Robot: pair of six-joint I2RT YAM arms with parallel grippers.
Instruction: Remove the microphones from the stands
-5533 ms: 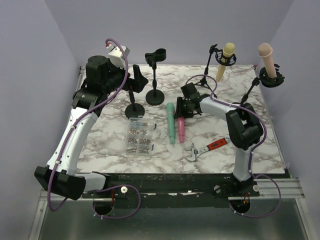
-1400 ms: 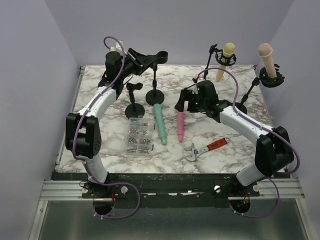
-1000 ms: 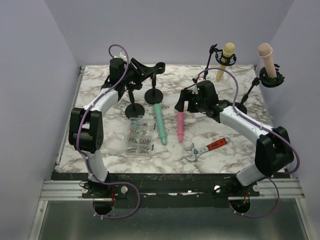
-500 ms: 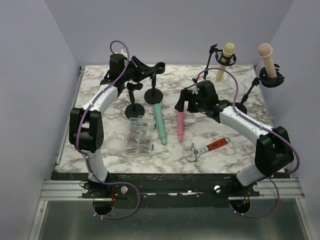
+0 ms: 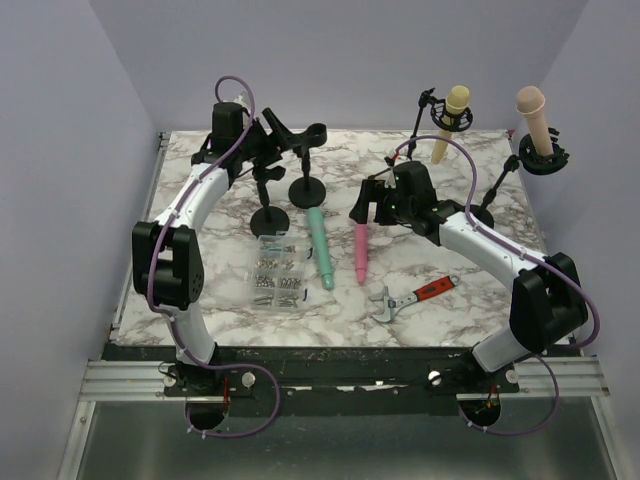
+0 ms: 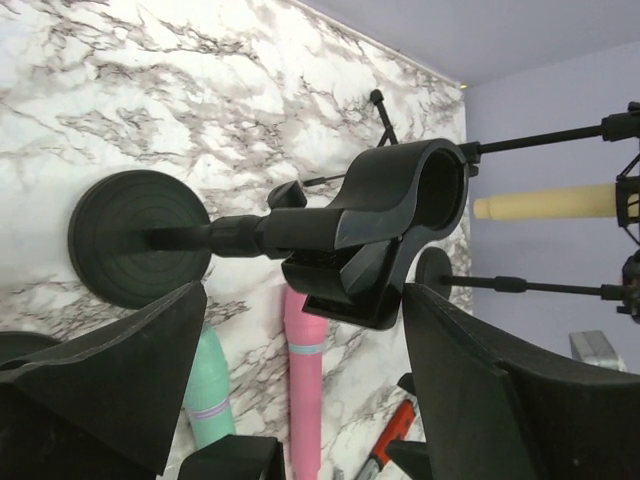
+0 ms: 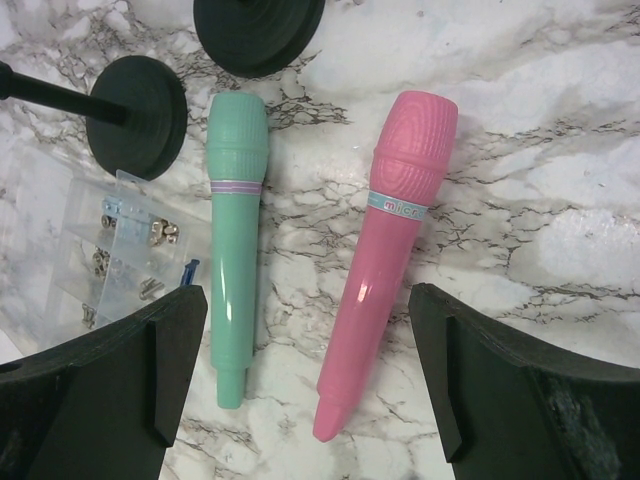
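A yellow microphone (image 5: 448, 125) sits in a clip on a tripod stand at the back. A peach microphone (image 5: 535, 120) sits in a stand at the far right. A green microphone (image 5: 320, 247) and a pink microphone (image 5: 360, 250) lie side by side on the marble table. My left gripper (image 5: 283, 132) is open at the back, its fingers on either side of the empty clip (image 6: 400, 215) of a round-based stand (image 5: 308, 165), apart from it. My right gripper (image 7: 305, 295) hangs open over the pink microphone (image 7: 390, 250) and green microphone (image 7: 235, 240), holding nothing.
A shorter empty stand (image 5: 268, 200) is beside the taller one. A clear box of screws (image 5: 279, 273) lies left of the green microphone. An adjustable wrench with a red handle (image 5: 415, 296) lies near the front right. Purple walls close in the table.
My left gripper's jaws have opened wide around the empty stand's clip and the arm has shifted slightly left. The right arm and both lying microphones have not moved in the last second.
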